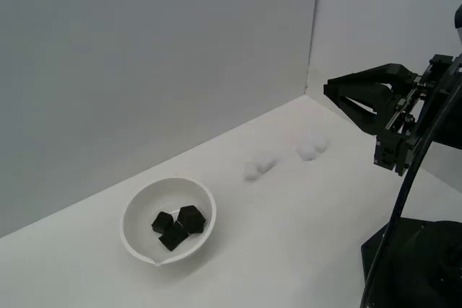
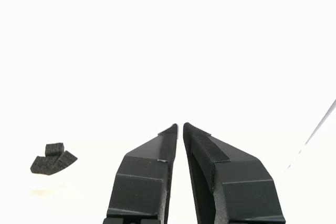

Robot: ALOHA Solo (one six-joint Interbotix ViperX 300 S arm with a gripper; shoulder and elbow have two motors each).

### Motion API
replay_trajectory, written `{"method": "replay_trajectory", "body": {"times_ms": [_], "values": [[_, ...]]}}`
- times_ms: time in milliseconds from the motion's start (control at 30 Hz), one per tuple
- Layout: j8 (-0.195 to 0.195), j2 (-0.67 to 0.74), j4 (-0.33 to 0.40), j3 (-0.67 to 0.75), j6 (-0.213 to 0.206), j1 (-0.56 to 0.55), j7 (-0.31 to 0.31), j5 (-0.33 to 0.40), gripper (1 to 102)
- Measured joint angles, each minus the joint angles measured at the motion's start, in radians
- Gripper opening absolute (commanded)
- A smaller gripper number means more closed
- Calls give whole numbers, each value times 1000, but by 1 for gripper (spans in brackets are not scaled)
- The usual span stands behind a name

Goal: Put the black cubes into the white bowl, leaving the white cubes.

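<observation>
- Exterior view, bowl: white, round, pouring lip at about 6 o'clock on its rim; stands on the table toward the exterior view's left.
- Exterior view, black cubes: three, all inside the bowl, clustered and touching near its centre.
- Exterior view, white cubes: faint against the table, two loose groups at roughly 1 to 2 o'clock from the bowl, well apart from it; exact count cannot be told.
- Exterior view, gripper: raised off the table at the exterior view's right, tips pointing toward the wall; nothing held.
- Wrist view, gripper: jaws nearly together, a thin gap between the tips, empty.
- Wrist view, black cubes: dark cluster far off; bowl washed out by glare.
- Judgement: sorting appears complete. Remaining step is retreat; best done by keeping the arm high and away from the white cubes so none is nudged.
</observation>
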Motion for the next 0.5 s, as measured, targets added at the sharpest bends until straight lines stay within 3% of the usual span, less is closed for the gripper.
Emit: {"method": "replay_trajectory", "body": {"times_ms": [233, 500], "values": [[2, 212, 32, 212, 0, 34, 37, 34, 3], [0, 337, 46, 344, 0, 69, 60, 48, 3]]}}
